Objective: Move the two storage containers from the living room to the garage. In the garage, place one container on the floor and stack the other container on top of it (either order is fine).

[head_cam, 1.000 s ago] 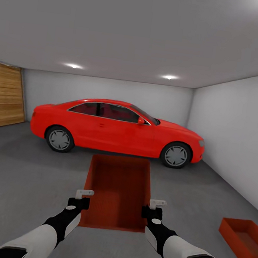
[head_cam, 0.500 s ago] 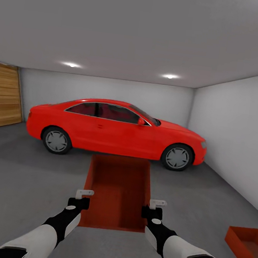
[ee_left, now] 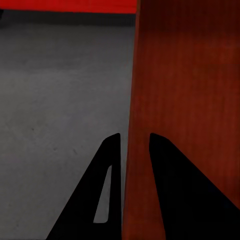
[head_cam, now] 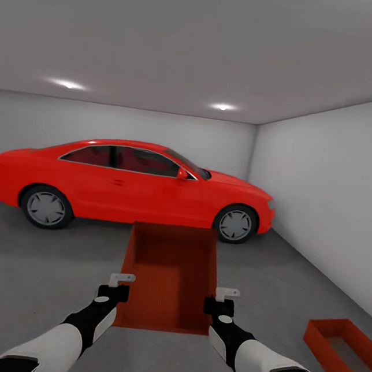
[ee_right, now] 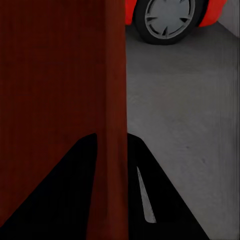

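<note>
I have one bin point(head_cam: 169, 277) carried out in front of me, held from both sides. My left gripper point(head_cam: 117, 285) is closed over its left wall, one finger point(ee_left: 107, 195) outside and the other inside, as the left wrist view shows. My right gripper point(head_cam: 223, 300) pinches the right wall the same way, with the thin wall edge running up between the fingers point(ee_right: 145, 200). The bin is a plain orange-red rectangular tub, open on top, with fine ribbing along its inside floor and smooth, flat walls.

Lower right, the second bin point(head_cam: 337, 356) sits on the garage floor point(head_cam: 35, 272), well apart from the one I hold. So I judge the hauling is done and one bin is placed; what is left is to bring mine over and stack it on that one.

The floor is matte, mottled dark grey concrete. Beyond stands a glossy red car point(head_cam: 133, 185) with rounded panels, side-on against pale grey walls.
</note>
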